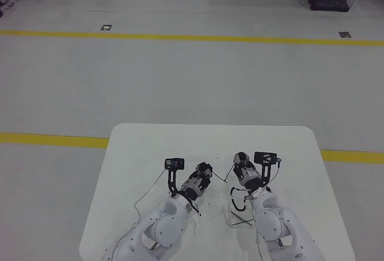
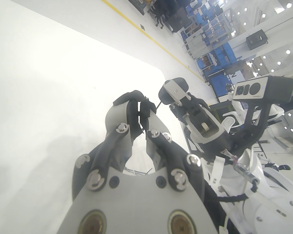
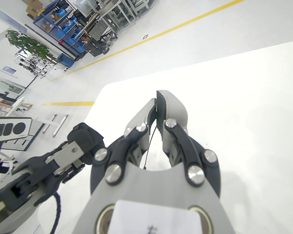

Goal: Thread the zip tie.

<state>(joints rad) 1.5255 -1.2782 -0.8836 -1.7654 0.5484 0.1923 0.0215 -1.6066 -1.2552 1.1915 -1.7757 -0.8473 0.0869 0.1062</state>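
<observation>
Nearest me, low in the top view and right of centre, a few thin dark strips (image 1: 242, 222) lie flat on the table (image 1: 283, 147), just beside the right arm. I can't tell what they are. Above those, a bit below frame centre, both grippers sit close together with their tips facing each other. My left gripper (image 2: 139, 109) is pressed together, pinching one end of the zip tie (image 2: 158, 103). The thin black strand leaves its tips and crosses the short gap toward the other arm. My right gripper (image 3: 156, 108) is clamped on the zip tie too, with the strand trailing back between its fingers (image 3: 172, 108) toward the palm. The tie spans between the two. I can't tell if it's threaded. Past the table's far edge, a yellow line (image 1: 179, 36) crosses the floor (image 1: 192, 78) near the top of the frame.
</observation>
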